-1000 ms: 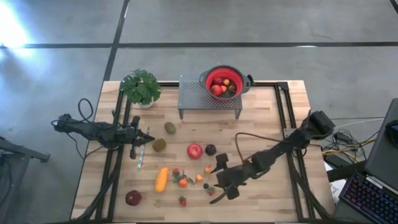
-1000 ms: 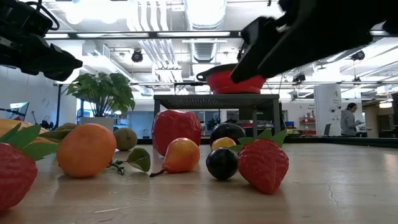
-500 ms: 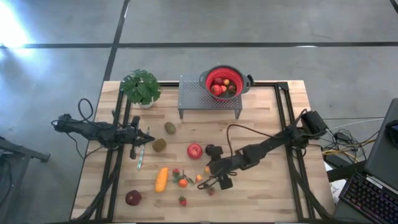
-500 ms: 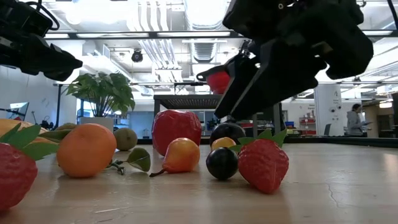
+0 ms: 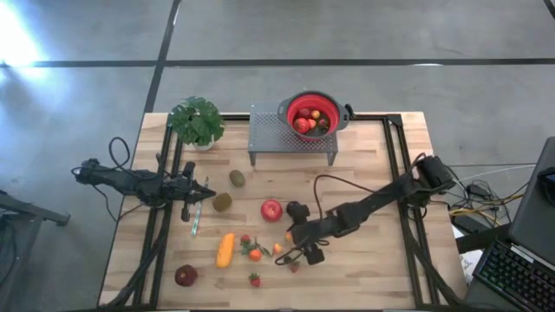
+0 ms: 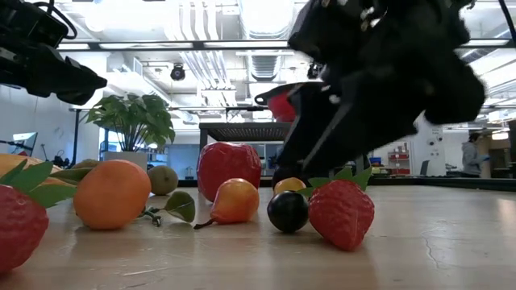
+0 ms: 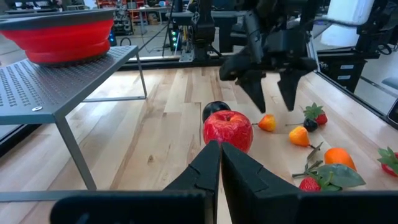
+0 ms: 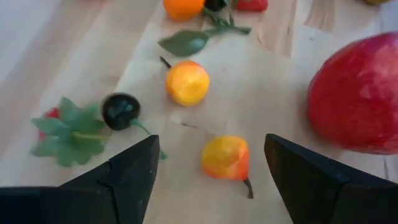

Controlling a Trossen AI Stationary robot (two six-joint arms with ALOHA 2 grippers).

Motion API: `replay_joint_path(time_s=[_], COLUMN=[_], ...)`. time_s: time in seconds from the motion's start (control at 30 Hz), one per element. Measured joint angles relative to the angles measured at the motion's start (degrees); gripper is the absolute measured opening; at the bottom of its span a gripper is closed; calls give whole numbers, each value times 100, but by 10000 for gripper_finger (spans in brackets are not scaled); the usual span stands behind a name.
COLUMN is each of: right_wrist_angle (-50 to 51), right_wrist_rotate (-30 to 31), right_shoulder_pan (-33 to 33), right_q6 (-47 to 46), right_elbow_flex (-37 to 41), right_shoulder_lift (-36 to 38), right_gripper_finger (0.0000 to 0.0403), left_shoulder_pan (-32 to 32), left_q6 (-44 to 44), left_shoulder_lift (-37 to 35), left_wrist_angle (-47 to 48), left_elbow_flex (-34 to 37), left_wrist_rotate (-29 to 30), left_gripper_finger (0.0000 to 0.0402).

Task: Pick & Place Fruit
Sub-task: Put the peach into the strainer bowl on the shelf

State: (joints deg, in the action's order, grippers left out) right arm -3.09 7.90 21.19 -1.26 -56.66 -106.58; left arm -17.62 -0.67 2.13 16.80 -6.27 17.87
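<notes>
Toy fruits lie scattered on the wooden table: a red apple (image 5: 271, 210), two brown kiwis (image 5: 223, 202), a long orange piece (image 5: 225, 250), a dark-red round one (image 5: 186, 276), strawberries and small orange bits. My right gripper (image 5: 292, 241) is open and low among them. In the right wrist view its fingers (image 8: 134, 171) stand on either side of a small yellow-orange bit (image 8: 226, 157) without touching it. A dark berry (image 8: 120, 110) and a leafy strawberry (image 8: 65, 130) lie beside it. My left gripper (image 5: 195, 192) is shut and waits above the table's left part.
The red colander bowl (image 5: 312, 114) holds some fruit and stands on a grey perforated stand (image 5: 293, 137) at the far edge. A potted plant (image 5: 197, 121) sits at the far left. The plum (image 5: 294, 208) lies close by the right gripper. Bare wood lies to the right.
My right gripper has come down among the small fruits, ending with its fingers astride the yellow-orange bit. In the last half second it only sank a little. The fruits have stayed where they were.
</notes>
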Motion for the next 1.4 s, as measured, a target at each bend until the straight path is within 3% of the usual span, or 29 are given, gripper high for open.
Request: replay_joint_path(time_s=[0.4,0.97,1.13,1.4], right_wrist_angle=[-204,-211,17,756], right_wrist_rotate=[-6,-27,-48,-43], right_shoulder_pan=[-90,-101,-101,-310], right_q6=[13,-27,-7,409], right_elbow_flex=[-11,-11,-11,-110], right_shoulder_lift=[-458,-432,-57,1127], right_gripper_finger=[229,123,113,132], left_shoulder_pan=[1,1,-1,0], left_q6=[2,0,0,1], left_shoulder_lift=[15,15,15,15], left_wrist_angle=[81,89,89,90], left_elbow_flex=[-2,-2,-2,-2], left_wrist_rotate=[-2,0,0,-2], left_gripper_finger=[21,21,21,21])
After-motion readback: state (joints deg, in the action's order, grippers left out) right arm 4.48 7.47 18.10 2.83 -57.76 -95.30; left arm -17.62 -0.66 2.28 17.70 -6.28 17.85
